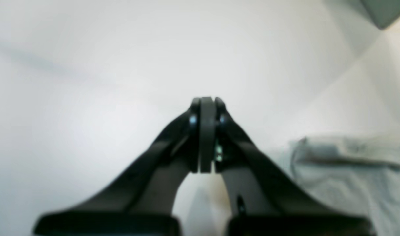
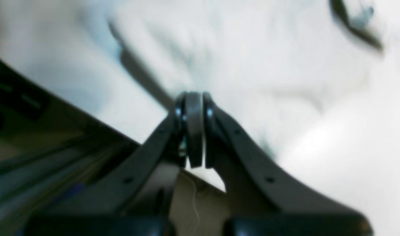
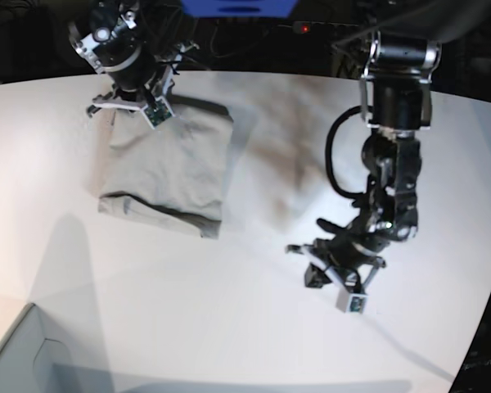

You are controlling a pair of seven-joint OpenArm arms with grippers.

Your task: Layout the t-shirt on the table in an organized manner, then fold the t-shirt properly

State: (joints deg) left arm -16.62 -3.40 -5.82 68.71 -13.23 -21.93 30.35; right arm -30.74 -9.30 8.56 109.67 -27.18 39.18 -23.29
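At the near left corner of the white counter [image 3: 229, 327] a grey box corner [image 3: 16, 352] shows. Toward the right edge the left gripper [image 3: 331, 282] hovers over bare surface, its jaws pressed together and empty. Farther back, near the far left edge, the t-shirt [image 3: 168, 168] lies folded into a compact rectangle, its long axis running near to far and leaning slightly left toward its near end. The right gripper [image 3: 131, 106], jaws pressed together, sits at the shirt's far end; whether it pinches cloth cannot be told. No writing is readable.
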